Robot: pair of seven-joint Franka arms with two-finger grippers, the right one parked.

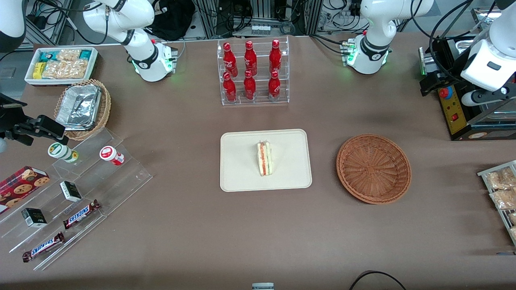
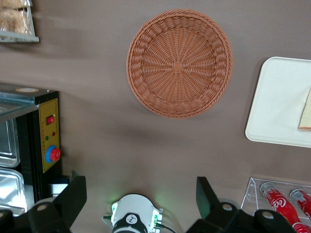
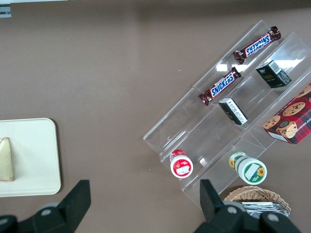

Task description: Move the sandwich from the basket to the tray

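Lying on the cream tray (image 1: 242, 177) in the middle of the brown tabletop (image 1: 201, 241), the sandwich (image 1: 265, 158) rests on its side near the tray's centre, with its striped filling edge of orange-red, white and green turned up toward the front camera. The tray sits a little nearer to the front camera than the clear rack of red bottles (image 1: 252, 72), which stands farther away.

Beside the tray, toward the working arm's end, is the round reddish-brown basket (image 1: 373, 168). It is apart from the tray and has nothing inside; its woven bottom is fully visible in the left wrist view (image 2: 179, 63).

Toward the parked arm's end, a clear stepped stand (image 1: 76, 197) carries two chocolate bars (image 1: 80, 214), small dark boxes, two small capped jars and a cookie box. Farther from the camera on that end are a lighter wicker basket with foil trays (image 1: 82, 108) and a white bin of snack packets (image 1: 61, 65).

The gripper (image 2: 141, 194) is raised high above the tabletop at the working arm's end, near the arm's own base, well apart from the basket and the tray. Its two fingers (image 2: 73, 194) stand wide apart and hold nothing.
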